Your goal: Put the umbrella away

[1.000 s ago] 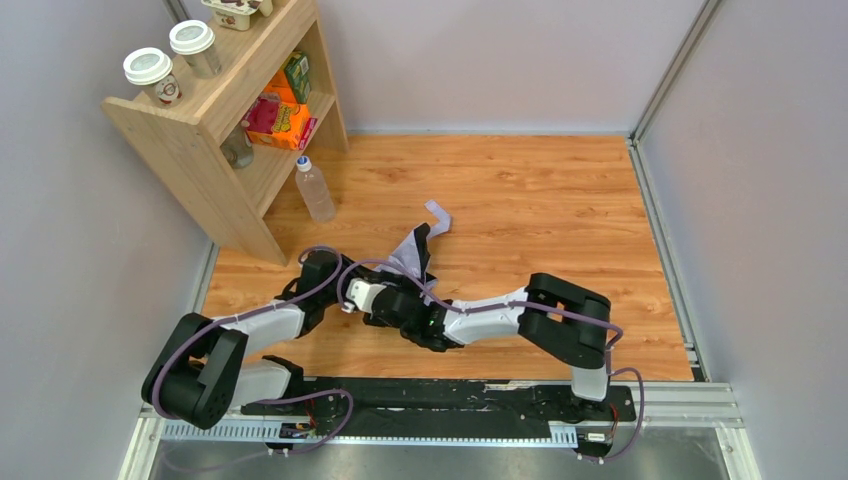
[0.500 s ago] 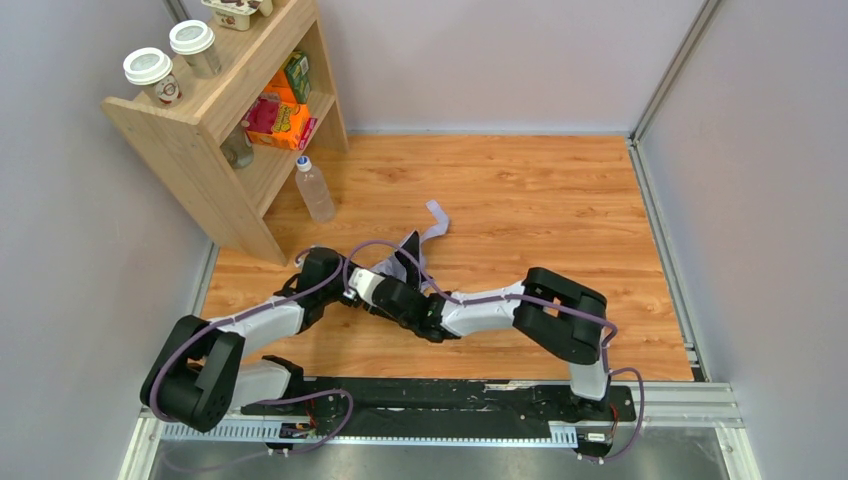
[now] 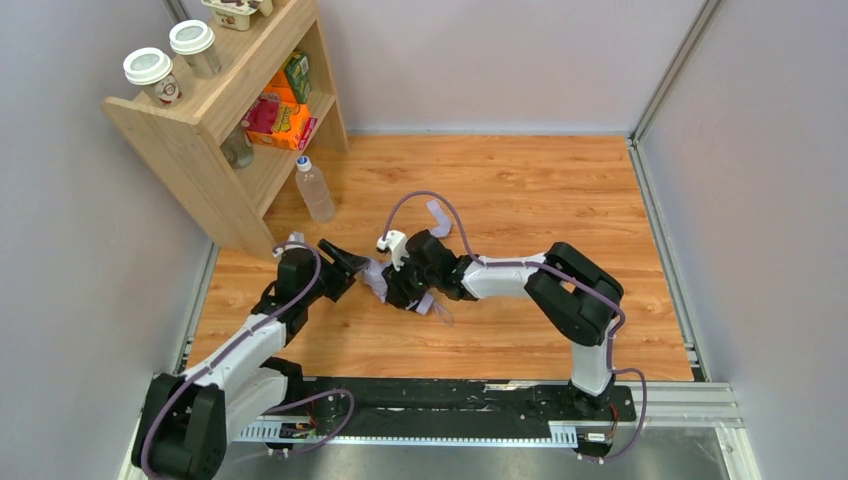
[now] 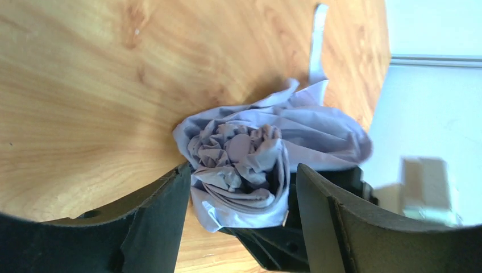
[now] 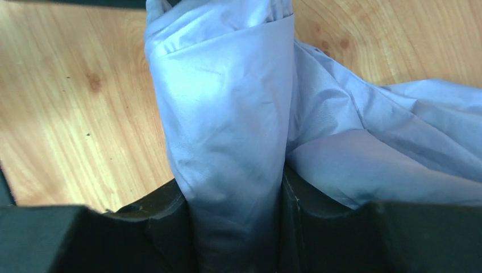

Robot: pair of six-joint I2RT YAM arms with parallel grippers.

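Note:
The umbrella [image 3: 376,281] is a rolled bundle of pale lavender fabric, held just above the wooden floor between the two arms. My right gripper [image 3: 398,284] is shut on it, and the right wrist view shows the roll [image 5: 227,114] squeezed between both fingers of that gripper [image 5: 233,187]. My left gripper [image 3: 347,263] stands open at the umbrella's crumpled end [image 4: 241,162]. Its fingers [image 4: 153,222] flank the fabric, with a gap on the right side. The umbrella's strap [image 3: 437,214] trails on the floor behind. The handle and shaft are hidden.
A wooden shelf unit [image 3: 215,130] stands at the back left, with lidded cups [image 3: 150,68] on top and snack boxes [image 3: 282,120] inside. A clear plastic bottle [image 3: 314,190] stands on the floor beside it. Grey walls close in at the back, left and right.
My right gripper has shut on the umbrella and turned, staying low. My left gripper has opened, let go of the fabric and drawn back to the left.

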